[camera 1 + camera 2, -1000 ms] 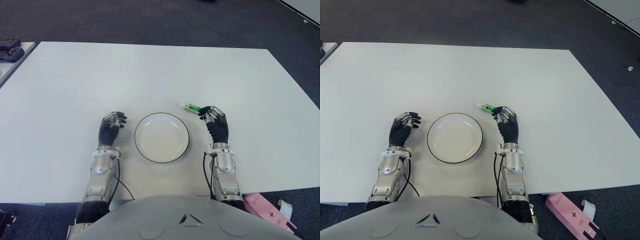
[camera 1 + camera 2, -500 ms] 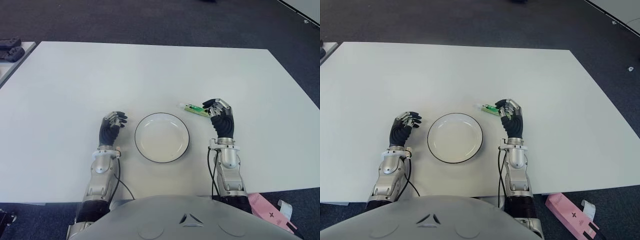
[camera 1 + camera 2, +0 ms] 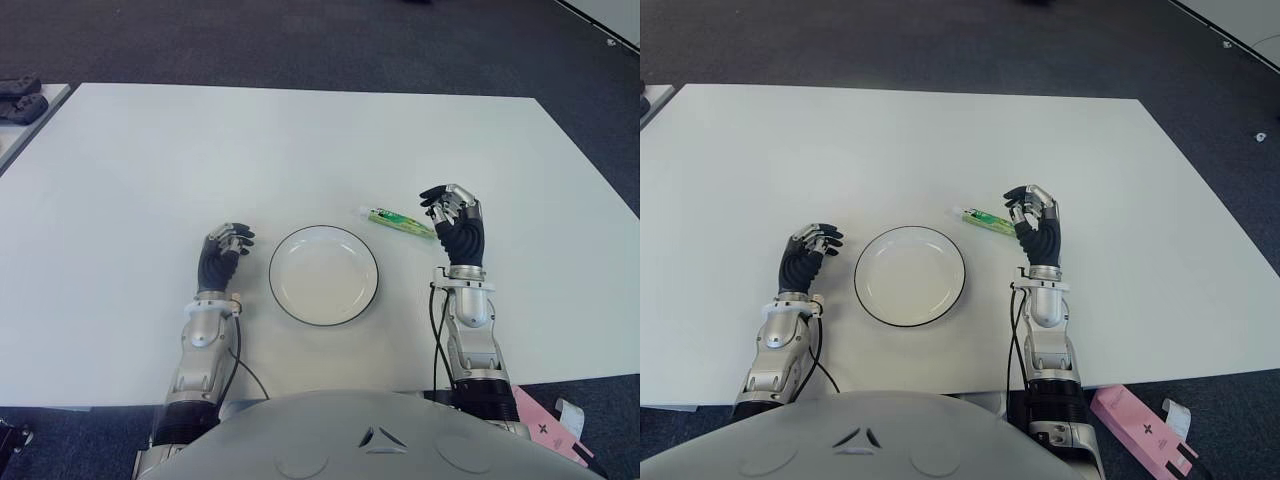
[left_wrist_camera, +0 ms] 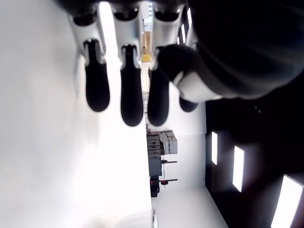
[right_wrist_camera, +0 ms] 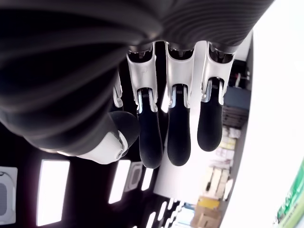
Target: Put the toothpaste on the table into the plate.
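While the toothpaste lies flat on the white bench, neither robot hand has anything in it.

Toothpaste [image 3: 397, 219]: small green and white tube, lying on the bench surface, its length running from beside the plate's far right rim towards the right robot hand. It is outside the plate, near the rim but not touching it as far as the eye views show.

Plate [image 3: 287, 303]: round, white, dark thin rim, nothing in it. It sits between the two arms, near the front edge of the bench.

Right robot hand [image 3: 452, 222]: raised at the right end of the tube, just beside it. Fingers [image 5: 178, 133] hang loosely curved with the thumb apart from them; nothing between them in the wrist view. A green sliver of the tube shows at the edge of that view, off the fingertips. Whether a fingertip brushes the tube, I cannot tell from the eye views.

Left robot hand [image 3: 222, 253]: idle, shown just left of the plate, fingers [image 4: 131, 90] loosely curved, grasping nothing.

Bench [image 3: 300, 140]: white, broad, mostly bare.

Floor: dark carpet around the bench; a pink box [image 3: 545, 428] lies on it at the right, below the bench's front edge.
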`<control>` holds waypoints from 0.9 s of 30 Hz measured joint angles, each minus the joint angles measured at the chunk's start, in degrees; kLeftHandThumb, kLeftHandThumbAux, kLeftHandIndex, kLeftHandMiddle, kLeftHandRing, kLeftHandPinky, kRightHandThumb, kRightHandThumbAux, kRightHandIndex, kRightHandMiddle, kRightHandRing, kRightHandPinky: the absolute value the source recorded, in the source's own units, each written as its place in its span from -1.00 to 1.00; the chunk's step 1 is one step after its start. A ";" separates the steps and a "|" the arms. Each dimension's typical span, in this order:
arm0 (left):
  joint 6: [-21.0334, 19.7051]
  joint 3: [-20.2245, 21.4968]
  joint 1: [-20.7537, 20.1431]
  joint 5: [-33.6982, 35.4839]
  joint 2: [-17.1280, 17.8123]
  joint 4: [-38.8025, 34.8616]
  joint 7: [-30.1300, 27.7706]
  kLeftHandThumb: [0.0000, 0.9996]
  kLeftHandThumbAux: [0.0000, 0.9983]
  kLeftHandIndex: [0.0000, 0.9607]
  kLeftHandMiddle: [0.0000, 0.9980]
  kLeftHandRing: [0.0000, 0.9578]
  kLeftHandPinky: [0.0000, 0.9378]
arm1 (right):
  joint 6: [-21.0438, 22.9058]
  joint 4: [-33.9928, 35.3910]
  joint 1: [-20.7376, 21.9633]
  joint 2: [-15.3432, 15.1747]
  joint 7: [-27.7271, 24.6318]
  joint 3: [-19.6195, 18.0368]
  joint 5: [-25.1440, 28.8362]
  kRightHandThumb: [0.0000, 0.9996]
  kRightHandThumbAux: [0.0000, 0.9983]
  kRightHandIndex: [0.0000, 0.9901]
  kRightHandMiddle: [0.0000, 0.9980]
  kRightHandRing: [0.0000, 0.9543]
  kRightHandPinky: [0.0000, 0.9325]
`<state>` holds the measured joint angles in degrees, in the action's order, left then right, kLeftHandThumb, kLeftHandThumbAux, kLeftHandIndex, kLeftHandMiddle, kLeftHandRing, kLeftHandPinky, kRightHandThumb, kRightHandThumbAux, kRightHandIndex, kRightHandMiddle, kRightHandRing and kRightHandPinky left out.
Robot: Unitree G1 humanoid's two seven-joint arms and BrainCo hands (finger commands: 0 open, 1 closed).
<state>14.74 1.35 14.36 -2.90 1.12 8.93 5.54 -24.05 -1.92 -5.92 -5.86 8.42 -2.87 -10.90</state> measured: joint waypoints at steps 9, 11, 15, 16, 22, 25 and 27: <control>-0.05 0.00 0.04 -0.47 -0.10 0.00 0.03 0.67 0.36 -0.12 -0.07 0.05 0.04 | 3.97 1.58 2.55 -4.29 -3.34 0.97 -3.78 0.39 0.45 -0.18 -0.44 -0.43 -0.43; -0.05 0.00 0.03 -0.47 -0.15 0.00 0.03 0.67 0.36 -0.12 -0.07 0.04 0.04 | 5.67 1.36 3.82 -6.49 -4.93 1.48 -5.52 0.19 0.38 -0.44 -0.57 -0.58 -0.59; -0.05 0.01 -0.04 -0.49 -0.25 0.00 0.04 0.67 0.36 -0.12 -0.07 0.04 0.04 | 8.70 -0.73 6.71 -10.92 -8.00 1.98 -8.28 0.02 0.24 -0.76 -0.77 -0.80 -0.83; -0.08 0.00 -0.03 -0.51 -0.27 -0.01 0.06 0.67 0.36 -0.12 -0.07 0.04 0.04 | 9.43 -0.74 6.92 -11.86 -8.57 2.06 -8.76 0.00 0.20 -0.82 -0.82 -0.84 -0.87; -0.30 0.08 0.21 -0.48 -0.65 -0.24 0.10 0.67 0.36 -0.13 -0.06 0.05 0.05 | 12.03 -1.76 8.72 -15.66 -12.04 4.62 -11.85 0.00 0.00 -0.97 -0.97 -0.98 -0.97; -0.51 0.07 0.14 -0.48 -0.76 -0.50 0.12 0.67 0.36 -0.13 -0.06 0.05 0.05 | 13.17 -3.30 10.10 -17.18 -13.22 6.03 -13.61 0.03 -0.08 -0.99 -0.99 -0.99 -0.99; -0.59 0.06 0.19 -0.49 -0.83 -0.60 0.17 0.68 0.36 -0.12 -0.07 0.05 0.05 | 13.53 -4.55 11.27 -17.98 -13.65 6.87 -14.60 0.04 -0.17 -1.00 -1.00 -1.00 -1.00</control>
<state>14.15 1.41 14.55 -3.40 0.28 8.33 5.72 -10.52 -6.47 5.35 -23.84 -5.23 4.00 -25.50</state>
